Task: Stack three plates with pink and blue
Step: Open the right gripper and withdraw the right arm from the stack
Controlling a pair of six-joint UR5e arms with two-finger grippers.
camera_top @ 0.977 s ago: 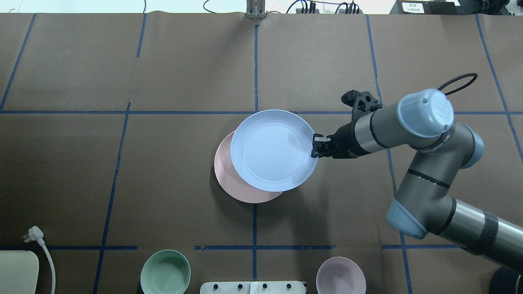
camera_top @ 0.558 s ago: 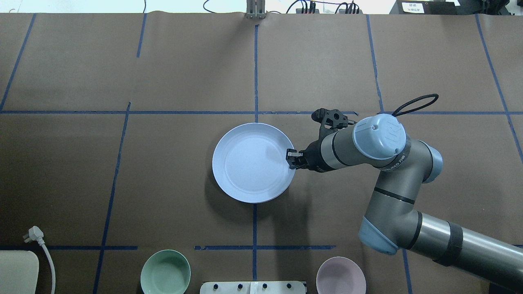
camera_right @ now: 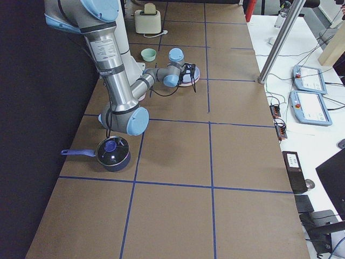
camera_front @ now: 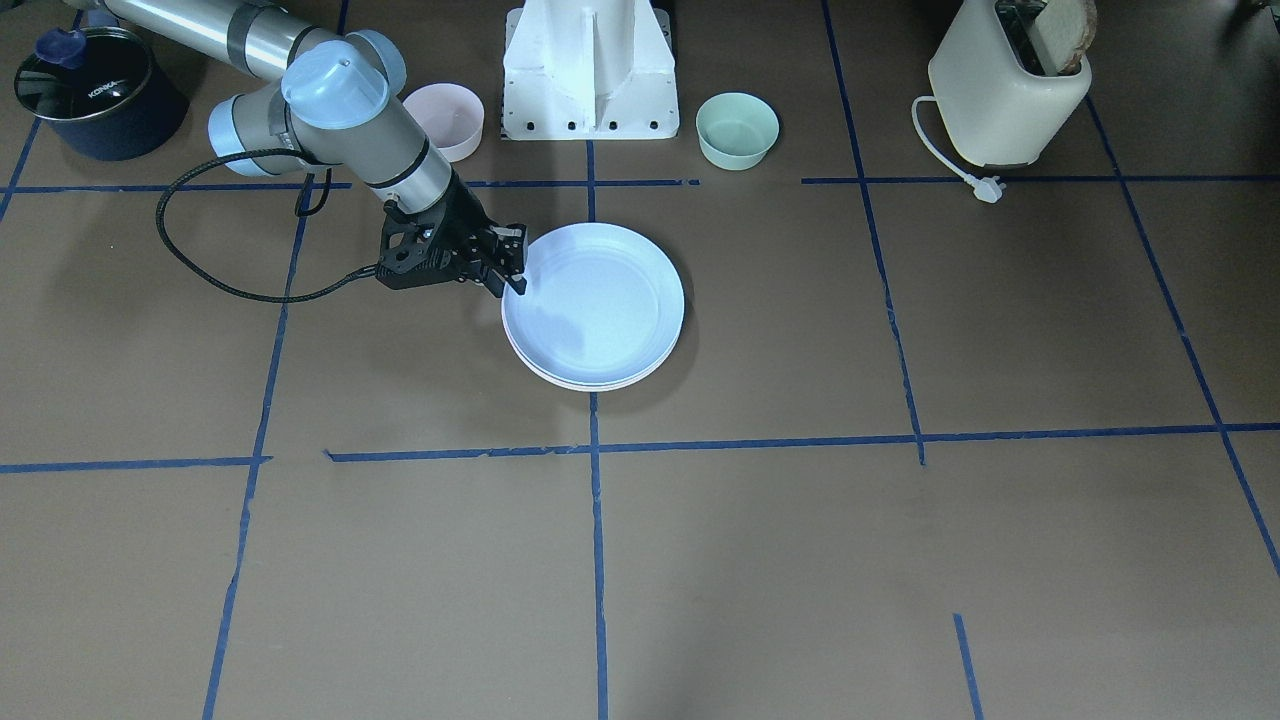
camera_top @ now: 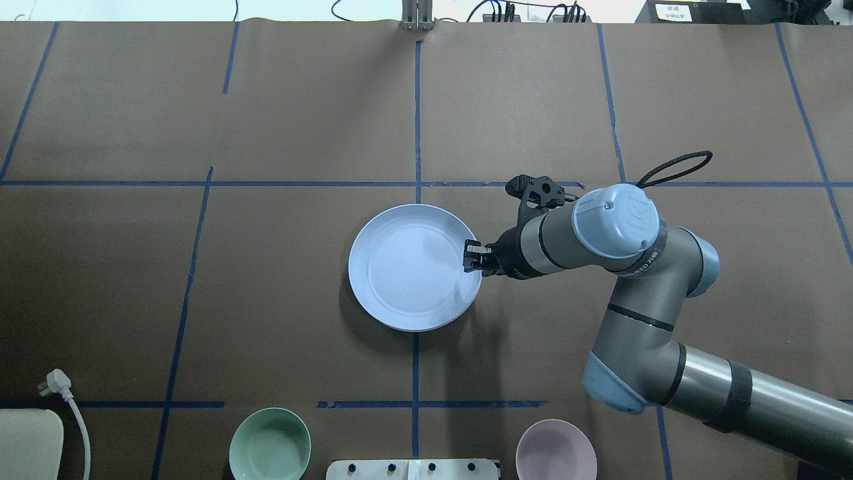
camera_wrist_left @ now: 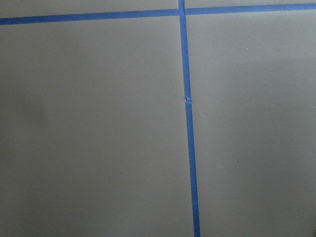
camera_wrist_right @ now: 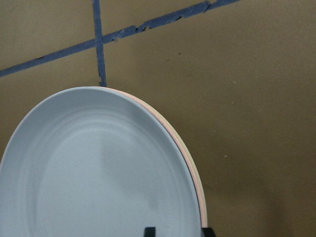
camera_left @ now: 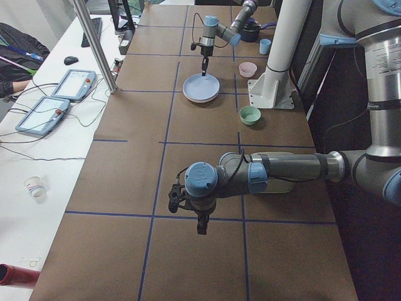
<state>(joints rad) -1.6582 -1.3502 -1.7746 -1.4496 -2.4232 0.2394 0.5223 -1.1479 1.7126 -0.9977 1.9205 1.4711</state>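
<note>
The pale blue plate (camera_top: 413, 267) lies on top of a stack at the table's middle, also in the front view (camera_front: 600, 300) and the right wrist view (camera_wrist_right: 98, 173). The pale pink plate shows only as a thin rim (camera_wrist_right: 196, 185) under it. A cream-white rim (camera_front: 590, 384) shows at the bottom of the stack. My right gripper (camera_top: 468, 257) sits at the blue plate's right rim, one finger inside and one outside, and is opening. My left gripper (camera_left: 199, 226) hangs over bare table far from the stack; I cannot tell whether it is open or shut.
A small green bowl (camera_top: 270, 445) and a small pink bowl (camera_top: 556, 450) stand near the robot's base (camera_front: 590, 70). A toaster (camera_front: 1005, 80) with its plug (camera_top: 56, 383) is on the robot's left side. A dark pot (camera_front: 95, 95) is on its right.
My right gripper carried the blue plate left and down onto the pink plate, which is now covered. In the last half second it barely moved.
</note>
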